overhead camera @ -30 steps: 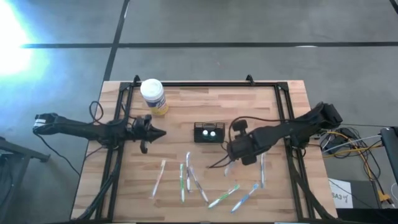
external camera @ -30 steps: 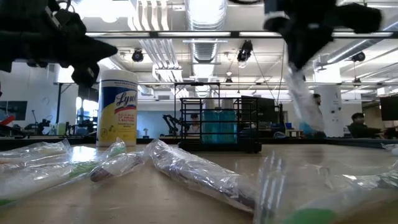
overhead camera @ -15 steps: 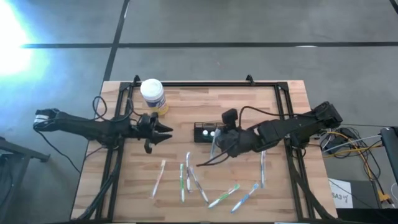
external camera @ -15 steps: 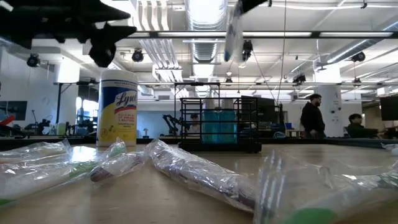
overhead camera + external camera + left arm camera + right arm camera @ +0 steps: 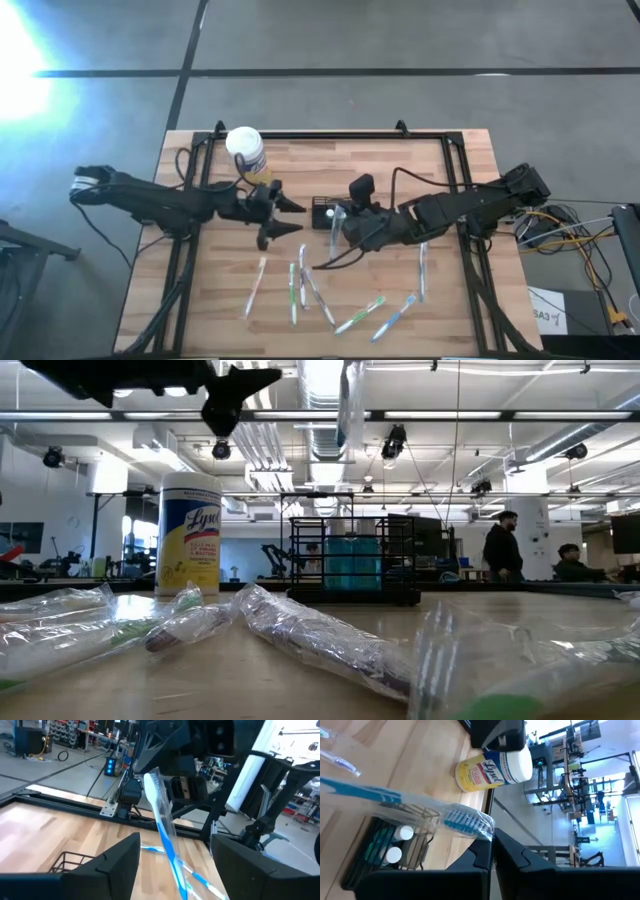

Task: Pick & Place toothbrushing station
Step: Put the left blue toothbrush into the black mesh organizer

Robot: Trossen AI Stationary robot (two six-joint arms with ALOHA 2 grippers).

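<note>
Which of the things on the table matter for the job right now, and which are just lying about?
In the job:
- black holder
- wrapped toothbrush, in the right gripper
- left gripper, open beside the holder

Lying about:
- wipes jar
- loose wrapped toothbrushes on the table

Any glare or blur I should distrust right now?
High view: bright glare washes out the upper left corner, away from the table. Low view: the wrapped toothbrushes nearest the camera are blurred, and ceiling lights silhouette the arms. Left wrist view: left gripper fingers are soft.
</note>
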